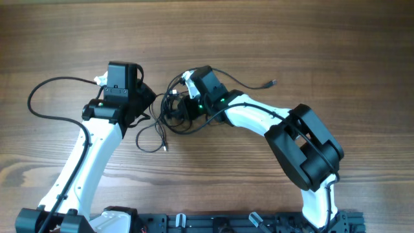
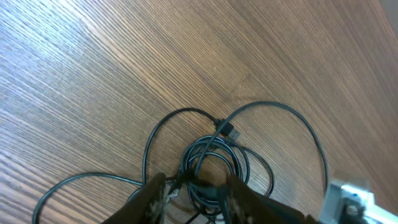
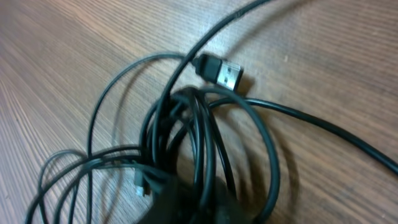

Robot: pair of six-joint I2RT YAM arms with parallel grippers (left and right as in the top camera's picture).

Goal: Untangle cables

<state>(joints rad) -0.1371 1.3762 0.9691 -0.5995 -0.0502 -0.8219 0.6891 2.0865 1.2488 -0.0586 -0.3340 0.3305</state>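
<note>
The cables (image 2: 211, 155) bunch right at my right hand, its fingers (image 2: 154, 196) nearly closed on them; the left hand is part open, higher up. Wood-grain counter (image 1: 291, 39) beneath.

Robotics lab bench, not home or shop. Signs: two white-and-black jointed robot arms, left arm (image 1: 90, 155) and right arm (image 1: 259, 120), rise from black metal mounting rail (image 1: 213, 223) at near edge of brown wood-grain tabletop (image 1: 310, 39). Thick black supply cable (image 1: 30, 102) loops from left arm across wood. Small green indicator lights (image 1: 202, 107) glow on right arm's wrist. Tangle of thin black plug-ended cords (image 1: 173, 107) lies between arm tips.
</note>
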